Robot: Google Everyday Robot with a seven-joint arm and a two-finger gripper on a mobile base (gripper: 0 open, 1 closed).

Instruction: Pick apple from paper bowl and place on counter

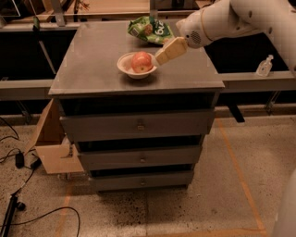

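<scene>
Your gripper (160, 58) hangs over the counter (92, 60), right of centre, at the end of the white arm (231, 18) that reaches in from the upper right. Its beige tip slants down and to the left, toward the apple (141, 62). From this angle you cannot tell whether the gripper is open or closed, because it reads as one pale block. Its tip sits just beside the right side of the apple, above the right rim of the paper bowl (124, 67), and you cannot tell whether it touches either one.

The apple lies inside the bowl, red with a paler yellowish patch facing up, and it fills most of the bowl. The bowl stands upright on the grey counter, about midway from left to right and nearer the front than the back edge.

Behind the bowl, a crumpled green snack bag (150, 30) lies at the back of the counter, apart from the bowl and just left of the arm's wrist.

Below the top you see the three drawers (138, 125) of the cabinet, all pulled partly out. An open cardboard box (51, 148) leans against the cabinet's left side on the speckled floor, with dark cables (14, 157) trailing beside it. A small clear bottle (264, 66) stands on the ledge to the right, well apart from the counter. A wooden bench (115, 5) runs along the back.
</scene>
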